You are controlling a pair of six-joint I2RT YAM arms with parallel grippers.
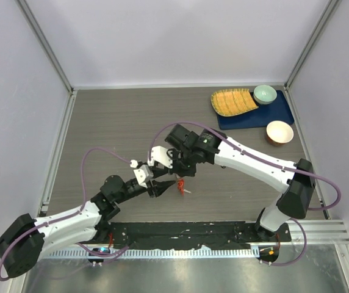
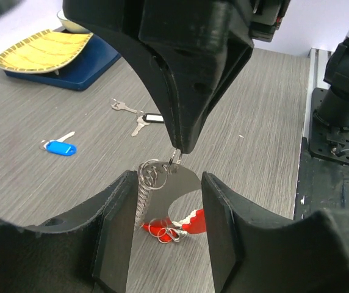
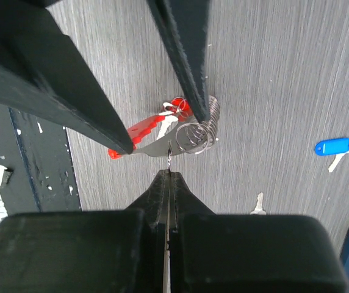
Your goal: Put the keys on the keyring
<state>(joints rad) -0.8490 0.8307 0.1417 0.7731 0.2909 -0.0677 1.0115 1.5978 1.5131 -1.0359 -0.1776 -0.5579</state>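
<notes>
The keyring (image 2: 152, 174) could twist or slip free, because the right fingers (image 3: 153, 195), pressed together, pinch only its thin top loop at twelve o'clock. It hangs between the spread left fingers (image 2: 116, 226); whether they press it, I cannot tell. The keys (image 2: 60, 148) lie on the surface (image 2: 254, 122) toward ten o'clock.

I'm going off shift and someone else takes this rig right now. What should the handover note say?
Right tool: shut, pinching a small loop of the keyring.
Left tool: fingers half apart, open around the keyring's silver plate; red fob below.
Blue key, black key and silver key: loose on the table, away from the ring. Red key: below the plate.
Done: keyring held by the right tool.
Left: thread the keys on; these three are still off.
</notes>
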